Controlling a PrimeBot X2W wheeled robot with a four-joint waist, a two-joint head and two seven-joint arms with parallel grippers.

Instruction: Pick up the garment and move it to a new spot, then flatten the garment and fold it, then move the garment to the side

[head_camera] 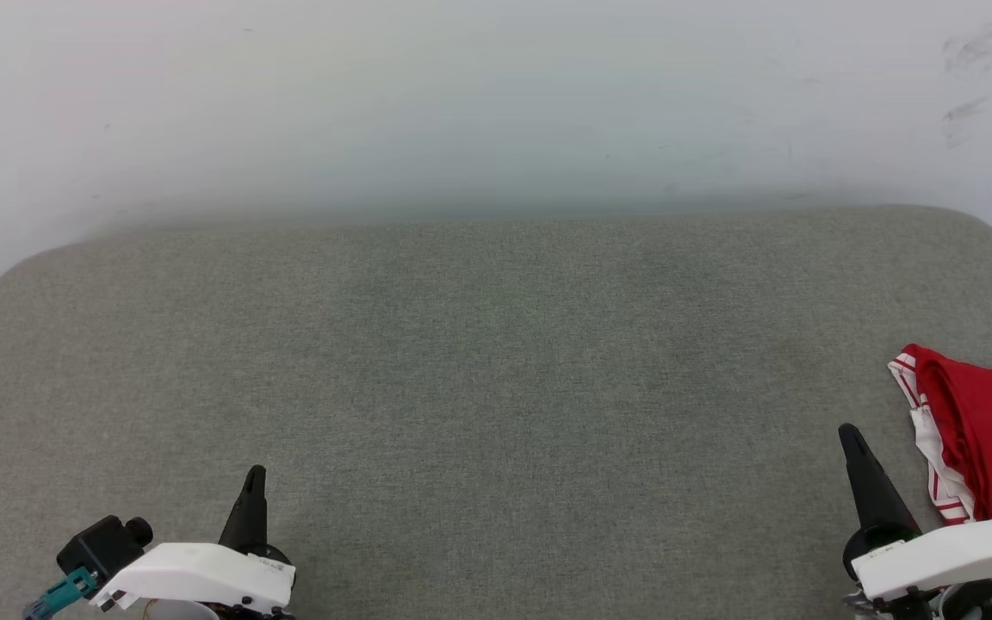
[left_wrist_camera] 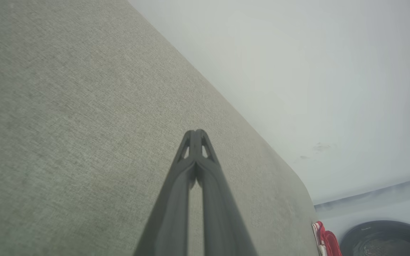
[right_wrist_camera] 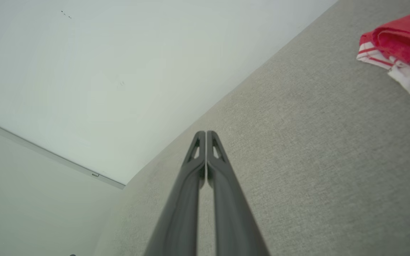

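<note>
**Item 1: shirt** (head_camera: 978, 422). Red, with white trim edged in thin red stripes. It lies in soft layers at 4 o'clock of the head view, on the far right margin of the grey cloth-covered table (head_camera: 496, 362). The picture's edge cuts it off, so how neat the layers are cannot be told. In the right wrist view it sits at 2 o'clock (right_wrist_camera: 400, 39).

**Item 2: left pincer** (head_camera: 257, 474). At 7 o'clock, fingers pressed together, holding nothing, well apart from the shirt.

**Item 3: right pincer** (head_camera: 847, 430). Between 4 and 5 o'clock, fingers closed tip to tip (right_wrist_camera: 206, 132), holding nothing. The shirt's white hem lies just beside it, at 3 o'clock of its tip, not touching.

**Stage.** The scene fits two readings. The shirt may be a bundle waiting at the margin to be carried in, or one already folded and put aside with both arms parked. The pictures do not settle which.

**Handling note (judgement).** The cloth looks limp and layered. A pinch on one layer would likely peel the bundle open, and so near the margin a careless nudge could slide it off.
</note>
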